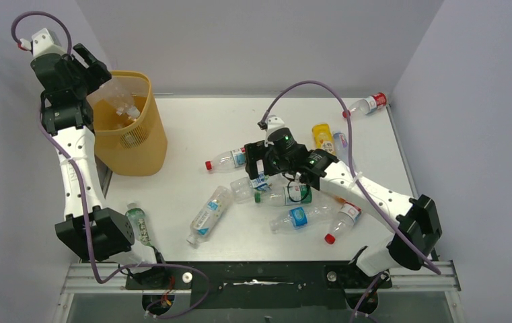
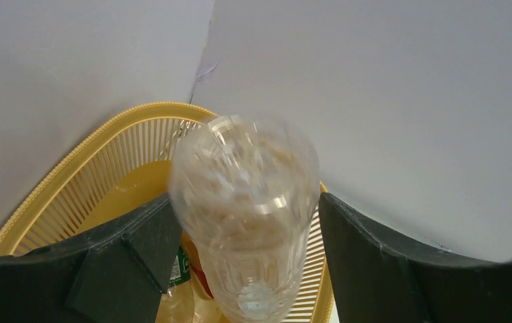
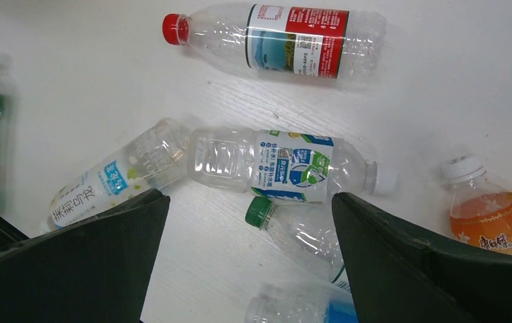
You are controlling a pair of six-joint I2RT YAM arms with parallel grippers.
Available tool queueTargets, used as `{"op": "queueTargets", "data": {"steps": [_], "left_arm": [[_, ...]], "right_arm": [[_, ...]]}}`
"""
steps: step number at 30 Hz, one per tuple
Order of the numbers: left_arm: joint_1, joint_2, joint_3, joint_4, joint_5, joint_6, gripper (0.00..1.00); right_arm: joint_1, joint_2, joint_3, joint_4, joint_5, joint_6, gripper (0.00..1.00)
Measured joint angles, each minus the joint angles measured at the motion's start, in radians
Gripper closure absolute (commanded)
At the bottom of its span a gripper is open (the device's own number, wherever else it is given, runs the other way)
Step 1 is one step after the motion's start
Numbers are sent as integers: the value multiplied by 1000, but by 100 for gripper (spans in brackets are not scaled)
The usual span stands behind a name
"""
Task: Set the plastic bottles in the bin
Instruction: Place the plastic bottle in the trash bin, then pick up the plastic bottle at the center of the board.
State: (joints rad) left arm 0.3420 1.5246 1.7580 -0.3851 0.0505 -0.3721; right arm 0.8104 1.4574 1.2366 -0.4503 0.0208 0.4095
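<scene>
The left gripper (image 2: 244, 202) has its black fingers (image 2: 138, 235) parted either side of a clear unlabelled plastic bottle (image 2: 243, 161), which shows blurred between them. Whether the pads press on it or stand just clear of it cannot be told. Directly beneath is the open mouth of the tall yellow-orange perforated plastic bin (image 2: 71, 151), with other bottles visible inside. The bin stands at the far left corner of the white table (image 1: 192, 128). The right gripper (image 3: 249, 198) is spread wide and holds nothing, hovering over a cluster of bottles lying near the middle of the table. Straight below its gap lies a clear bottle with a blue-and-green label and white cap (image 3: 286, 165), with a green-capped clear bottle (image 3: 293, 232) just beside it. Beyond these lies a red-capped, red-labelled bottle (image 3: 280, 40), and off to one side an orange bottle with a white cap (image 3: 492, 219). Another red-capped bottle (image 1: 367, 104) lies at the table's far right corner.
</scene>
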Motion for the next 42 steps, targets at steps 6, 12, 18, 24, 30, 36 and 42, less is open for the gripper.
{"op": "queueTargets", "data": {"steps": [6,12,18,24,30,36,42], "left_arm": [[0,0,-2,-2,0,-9,18],[0,-8,-20,-9,5,-10,17],[-53,-30,-37,-27,12,-16,17],[-284,-58,-48,-46,-16,-3,16],[-534,-90,-80,-77,-144,52,16],[-697,-139,-239,-79,-224,87,16],[-731,-171,-414,-100,-235,86,16]], "right_arm": [[0,25,0,3,-13,-1,2],[-1,69,2,8,-28,-8,2],[-37,124,36,5,-44,-40,2],[-144,180,122,8,-76,-108,2],[-212,311,277,27,-89,-214,2],[-248,479,385,58,-152,-281,2],[-298,576,394,112,-273,-294,2]]}}
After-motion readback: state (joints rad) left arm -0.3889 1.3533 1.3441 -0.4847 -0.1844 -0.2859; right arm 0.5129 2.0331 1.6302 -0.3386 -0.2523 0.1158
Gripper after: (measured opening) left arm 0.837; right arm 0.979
